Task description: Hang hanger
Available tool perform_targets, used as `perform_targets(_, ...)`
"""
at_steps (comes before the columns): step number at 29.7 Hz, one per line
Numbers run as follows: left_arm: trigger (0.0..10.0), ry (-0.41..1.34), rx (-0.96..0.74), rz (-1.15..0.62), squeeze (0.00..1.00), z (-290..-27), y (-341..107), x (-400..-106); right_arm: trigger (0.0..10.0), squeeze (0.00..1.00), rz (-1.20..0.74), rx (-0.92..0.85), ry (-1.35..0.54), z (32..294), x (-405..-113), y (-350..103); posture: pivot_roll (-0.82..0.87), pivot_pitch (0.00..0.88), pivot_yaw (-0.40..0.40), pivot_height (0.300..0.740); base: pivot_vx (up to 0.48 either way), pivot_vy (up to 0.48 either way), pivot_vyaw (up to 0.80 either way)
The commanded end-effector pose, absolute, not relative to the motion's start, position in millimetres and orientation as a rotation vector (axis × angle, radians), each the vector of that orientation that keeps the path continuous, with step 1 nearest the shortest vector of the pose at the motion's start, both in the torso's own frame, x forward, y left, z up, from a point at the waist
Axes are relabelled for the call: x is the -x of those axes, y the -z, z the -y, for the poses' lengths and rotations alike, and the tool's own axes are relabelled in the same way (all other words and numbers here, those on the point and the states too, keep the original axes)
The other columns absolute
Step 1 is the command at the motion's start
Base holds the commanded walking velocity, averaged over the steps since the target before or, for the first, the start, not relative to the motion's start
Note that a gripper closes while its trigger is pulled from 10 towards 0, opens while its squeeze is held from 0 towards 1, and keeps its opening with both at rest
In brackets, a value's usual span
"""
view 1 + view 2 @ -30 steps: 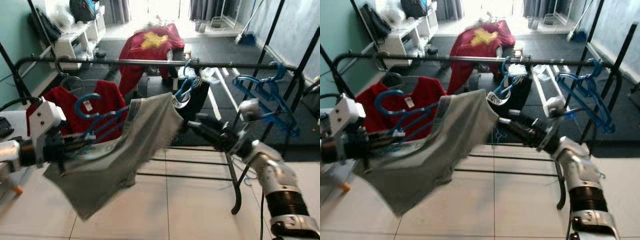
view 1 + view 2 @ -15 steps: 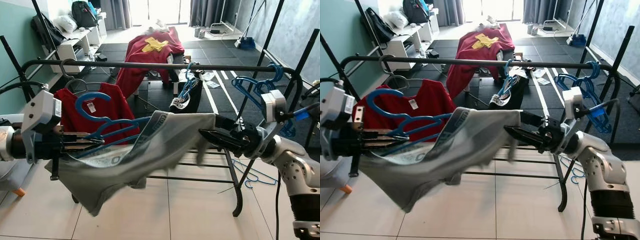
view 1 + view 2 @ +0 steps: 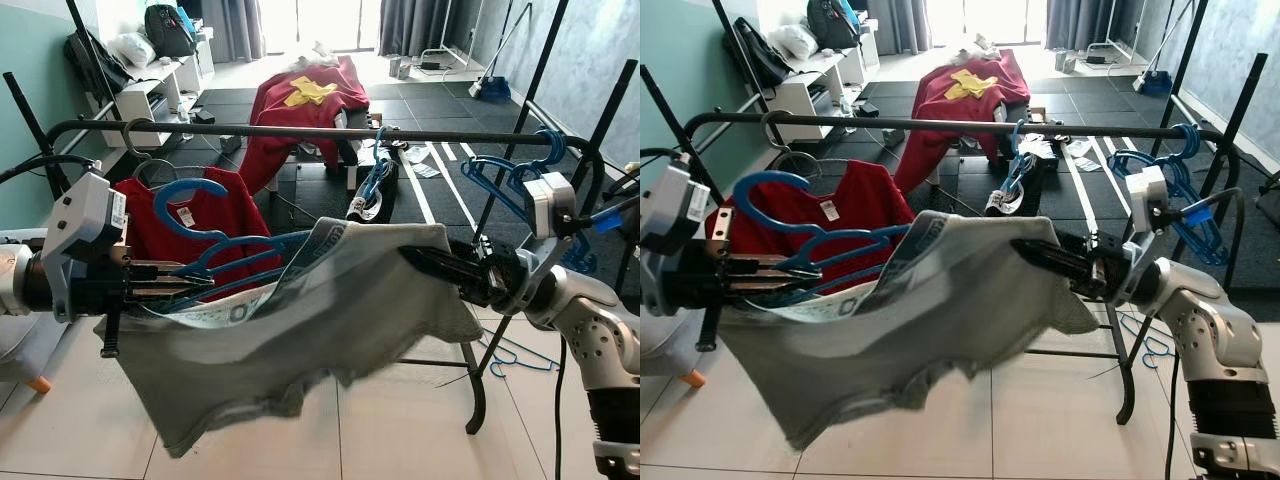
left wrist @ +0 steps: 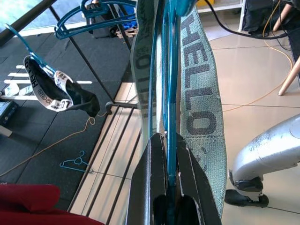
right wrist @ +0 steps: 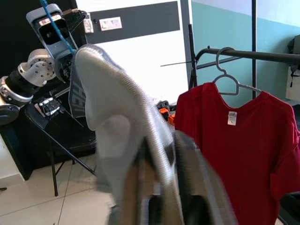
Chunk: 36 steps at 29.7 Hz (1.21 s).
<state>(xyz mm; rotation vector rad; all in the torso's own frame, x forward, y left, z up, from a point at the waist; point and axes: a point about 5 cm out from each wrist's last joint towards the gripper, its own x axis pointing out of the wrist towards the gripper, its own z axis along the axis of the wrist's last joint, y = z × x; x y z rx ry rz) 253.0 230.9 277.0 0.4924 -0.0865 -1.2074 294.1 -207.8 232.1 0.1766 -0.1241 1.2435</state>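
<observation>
My left gripper point(image 3: 203, 284) is shut on a blue hanger point(image 3: 205, 195), held low in front of the rack's left half. In the left wrist view the fingers point(image 4: 145, 164) clamp the hanger's bars point(image 4: 165, 70). A grey garment point(image 3: 310, 330) with a "HELLO" waistband point(image 4: 199, 93) hangs over that hanger. My right gripper point(image 3: 412, 257) is shut on the garment's right edge and holds it stretched out sideways. Behind runs the black rack rail point(image 3: 300, 130).
A red shirt point(image 3: 205, 215) hangs on a grey hanger at the rail's left. A black-and-white garment point(image 3: 375, 200) on a blue hanger hangs mid-rail. Several bare blue hangers point(image 3: 520, 175) crowd the right end. A red cloth point(image 3: 300, 90) lies beyond the rack.
The right gripper has drawn the garment's edge out to the right, so the cloth now spreads wide between both grippers. The left gripper and hanger have also moved, up and across.
</observation>
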Motion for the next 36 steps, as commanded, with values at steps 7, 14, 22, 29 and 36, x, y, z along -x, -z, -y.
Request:
perform_targets(7,10.0,1.169,-0.499,0.065,0.0,-241,-279,-254,0.0,0.0,0.093,-0.17,-1.232,209,-292,-230,-0.06,0.0,0.03,0.74,0.0,0.0,0.0)
perform_targets(14,10.0,1.094,-0.586,-0.089,0.0,-265,-260,-255,0.0,0.0,0.167,-0.179,-1.053,220,-310,-239,-0.06,0.0,0.036,0.74,0.0,0.0,0.0)
perform_targets(22,10.0,0.982,-0.669,-0.271,0.0,-297,-237,-253,0.0,0.0,0.213,-0.188,-0.78,246,-330,-248,-0.05,0.0,0.029,0.74,0.0,0.0,0.0)
perform_targets(29,10.0,0.912,-0.553,-0.039,0.0,-298,-264,-259,0.0,0.0,-0.017,-0.065,-0.709,247,-335,-214,-0.06,0.0,0.029,0.74,0.0,0.0,0.0)
perform_targets(36,10.0,0.976,-0.311,0.323,0.0,-274,-301,-256,0.0,0.0,-0.197,-0.033,-0.785,214,-329,-175,-0.06,0.0,0.031,0.74,0.0,0.0,0.0)
